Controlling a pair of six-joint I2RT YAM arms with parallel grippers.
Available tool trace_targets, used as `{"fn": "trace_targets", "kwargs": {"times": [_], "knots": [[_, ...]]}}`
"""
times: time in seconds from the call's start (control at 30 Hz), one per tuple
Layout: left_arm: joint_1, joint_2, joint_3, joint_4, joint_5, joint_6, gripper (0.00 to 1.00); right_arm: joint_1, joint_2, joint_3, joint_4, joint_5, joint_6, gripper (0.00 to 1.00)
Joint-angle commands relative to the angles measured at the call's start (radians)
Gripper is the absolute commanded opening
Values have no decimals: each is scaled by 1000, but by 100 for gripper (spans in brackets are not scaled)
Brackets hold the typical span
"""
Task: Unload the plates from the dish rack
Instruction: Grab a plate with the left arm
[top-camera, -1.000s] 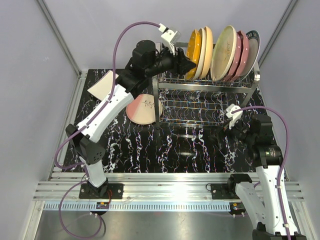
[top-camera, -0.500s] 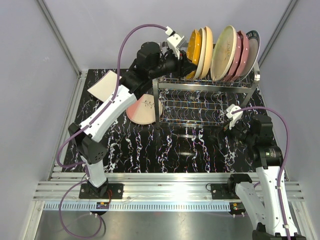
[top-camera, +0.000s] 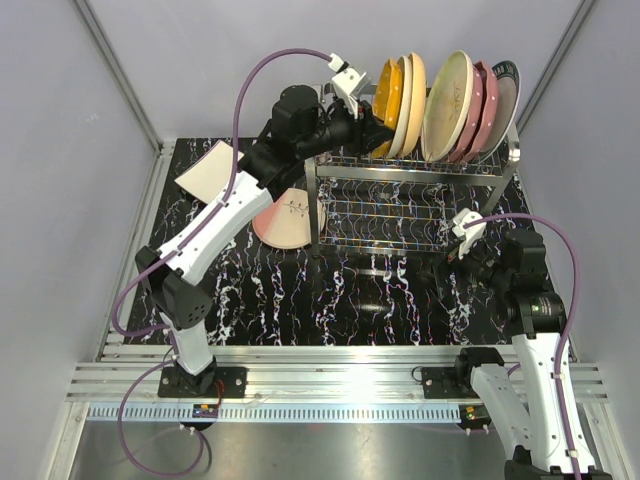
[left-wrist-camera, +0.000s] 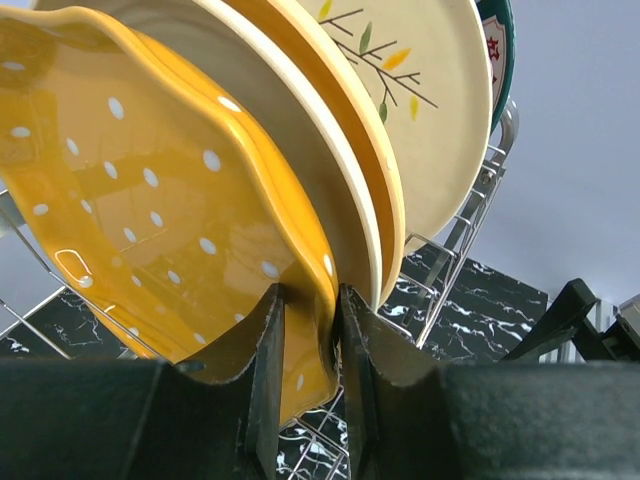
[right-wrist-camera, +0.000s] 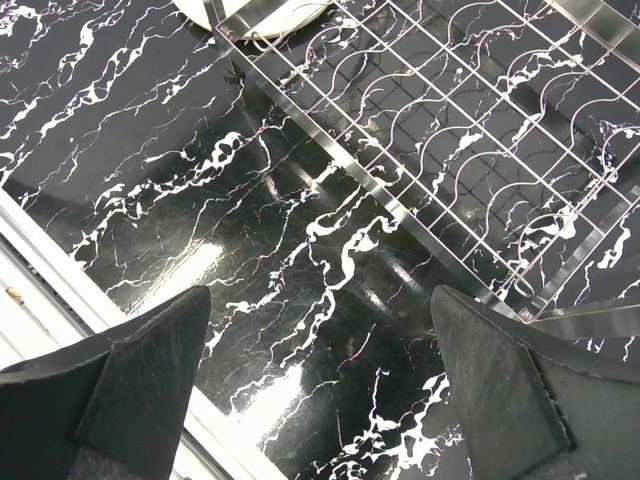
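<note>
The chrome dish rack (top-camera: 410, 215) stands at the back right, with several plates upright on its upper tier. My left gripper (top-camera: 378, 122) is at the leftmost one, a yellow-orange polka-dotted plate (top-camera: 388, 95). In the left wrist view its fingers (left-wrist-camera: 262, 340) are shut on that plate's (left-wrist-camera: 150, 200) lower rim, one on each face. Behind it stand a cream plate (left-wrist-camera: 300, 150), a twig-motif plate (left-wrist-camera: 420, 100) and a dark-rimmed plate (left-wrist-camera: 500, 50). My right gripper (right-wrist-camera: 320, 380) hangs open over the table in front of the rack's lower tier (right-wrist-camera: 480, 150), holding nothing.
A white square plate (top-camera: 208, 170) and a pink-cream round plate (top-camera: 285, 220) lie on the black marbled table left of the rack. Pink plates (top-camera: 480, 110) stand at the rack's right end. Grey walls close in both sides.
My left arm has stayed at the rack and its fingers have closed on the yellow plate's rim. The right arm has not moved.
</note>
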Motion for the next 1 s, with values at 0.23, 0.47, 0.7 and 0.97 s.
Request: {"fn": "trace_targets", "kwargs": {"times": [0.23,0.47,0.7,0.97], "knots": [[5,-76,5,262,-63,-110,0,-35,-10,4,20,-11,-9,100],[42,-70,12,327,-73,-236,0,-38,-13,5,18,-11,-7,100],[86,-51,28,388,-59,-418,0,-38,-13,4,20,-9,-7,100],[115,-18,69,502,-47,-590,0,-40,-11,2,20,-8,-7,100]]}}
